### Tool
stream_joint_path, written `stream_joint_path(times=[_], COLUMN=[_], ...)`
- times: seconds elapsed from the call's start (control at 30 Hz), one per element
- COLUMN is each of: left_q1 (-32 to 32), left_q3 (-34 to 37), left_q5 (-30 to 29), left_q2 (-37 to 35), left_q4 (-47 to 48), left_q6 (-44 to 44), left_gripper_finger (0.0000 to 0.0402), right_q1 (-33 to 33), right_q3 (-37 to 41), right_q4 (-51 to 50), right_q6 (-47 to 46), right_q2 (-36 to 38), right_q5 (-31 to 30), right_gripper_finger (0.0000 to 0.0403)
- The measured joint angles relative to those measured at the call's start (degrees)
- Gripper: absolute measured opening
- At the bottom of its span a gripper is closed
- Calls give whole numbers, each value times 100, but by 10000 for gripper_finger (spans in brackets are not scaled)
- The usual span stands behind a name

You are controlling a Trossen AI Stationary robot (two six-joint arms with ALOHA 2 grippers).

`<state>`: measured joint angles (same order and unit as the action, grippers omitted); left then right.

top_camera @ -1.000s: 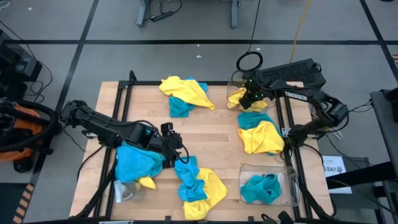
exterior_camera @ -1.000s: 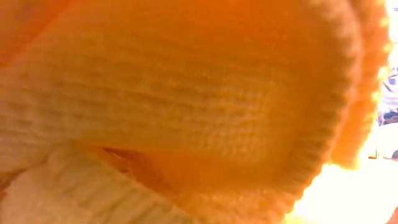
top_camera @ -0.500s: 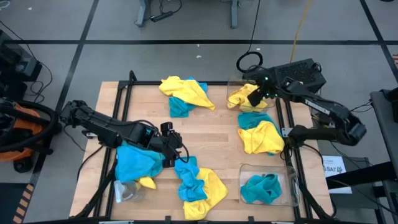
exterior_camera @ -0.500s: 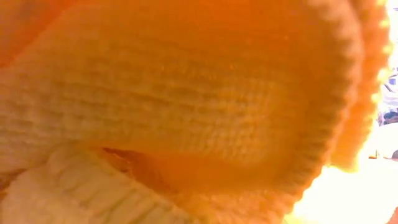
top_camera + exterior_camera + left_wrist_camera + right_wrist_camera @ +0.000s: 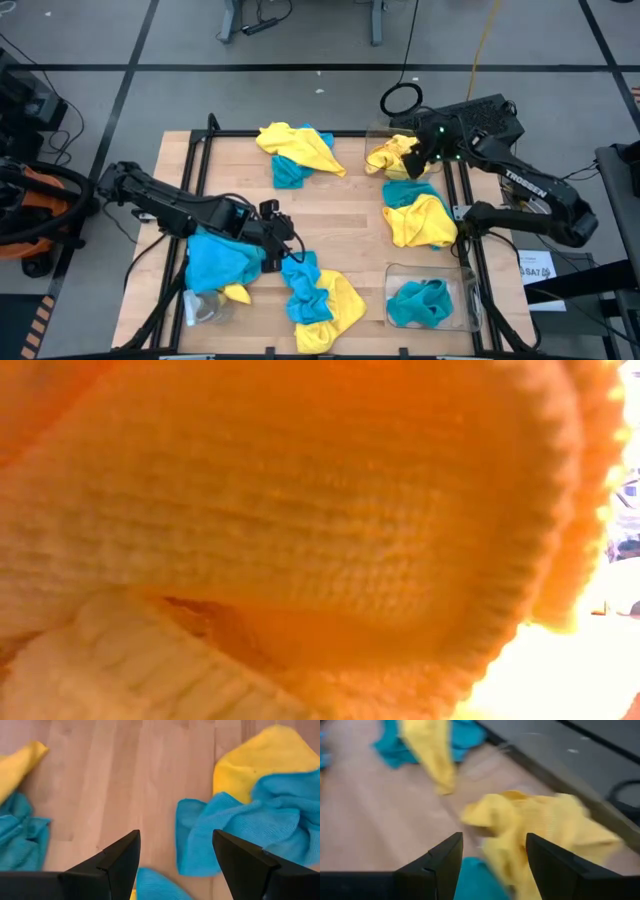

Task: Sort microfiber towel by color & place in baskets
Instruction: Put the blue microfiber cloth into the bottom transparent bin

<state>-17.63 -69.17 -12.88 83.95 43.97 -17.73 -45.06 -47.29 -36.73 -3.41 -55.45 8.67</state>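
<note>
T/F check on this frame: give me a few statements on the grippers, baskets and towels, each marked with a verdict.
1. The left gripper is open with nothing between its fingers. True.
2. The near-right basket holds a yellow towel. False: it holds a turquoise towel.
3. The right gripper is over the yellow towel at the far right. True.
4. The right gripper is shut on a towel. False: its fingers are open and empty.
5. The low view shows the whole table. False: yellow cloth fills it.

Yellow and turquoise towels (image 5: 419, 220) scattered; baskets (image 5: 430, 300).
</note>
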Motion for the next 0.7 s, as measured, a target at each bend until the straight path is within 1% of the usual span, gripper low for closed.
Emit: stream_joint_path(times=[0.1,0.33,0.43,0.7], left_q1=[-55,-165,-217,-404], left_q3=[0,2,2,0], left_q5=[158,349,413,422], left_q2=[147,593,699,805], left_q4=[-47,-218,-217,-321], left_q6=[2,4,4,-1], left_gripper_finger=[255,255,255,255], right_q1=[244,969,1308,2369], right_q3=[0,0,0,0], right_q4=[-2,3,-2,34], right_q6=[39,224,235,127], right_q2=[34,170,245,375], right_q5=[358,831,969,970], right_gripper_finger=[210,210,210,210])
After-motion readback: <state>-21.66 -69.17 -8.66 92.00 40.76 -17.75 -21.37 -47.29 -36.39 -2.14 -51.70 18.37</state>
